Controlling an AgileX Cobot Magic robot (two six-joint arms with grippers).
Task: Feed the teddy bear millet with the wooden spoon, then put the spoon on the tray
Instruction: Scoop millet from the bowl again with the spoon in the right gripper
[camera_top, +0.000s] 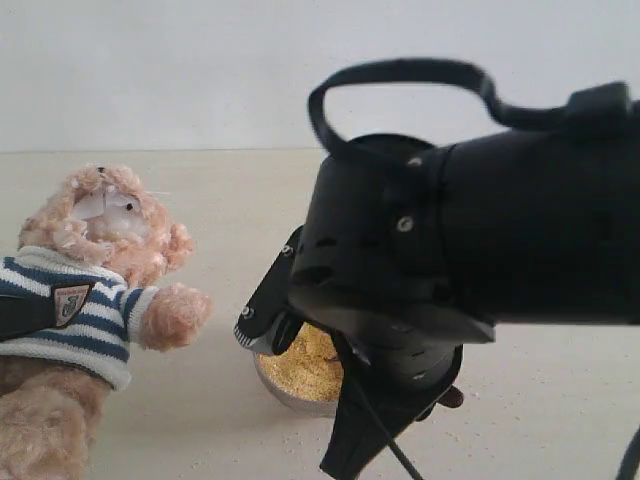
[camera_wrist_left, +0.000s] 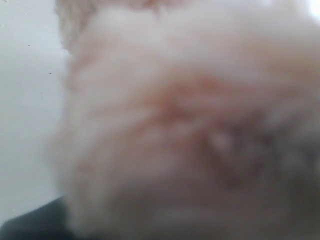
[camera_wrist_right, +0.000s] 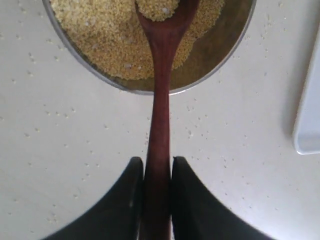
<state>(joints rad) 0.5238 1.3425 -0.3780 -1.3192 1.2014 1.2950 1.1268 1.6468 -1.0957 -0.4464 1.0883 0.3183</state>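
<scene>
Right gripper (camera_wrist_right: 156, 165), clamped on the wooden spoon (camera_wrist_right: 161, 100), is scooping millet (camera_wrist_right: 95, 35).
Next, probably: lifting it level toward the teddy bear (camera_top: 110, 225).

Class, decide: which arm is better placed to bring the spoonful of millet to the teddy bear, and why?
Right. The right gripper is shut on the wooden spoon, whose bowl already holds millet above the steel bowl. The left wrist view shows only blurred teddy bear fur, no spoon.
</scene>
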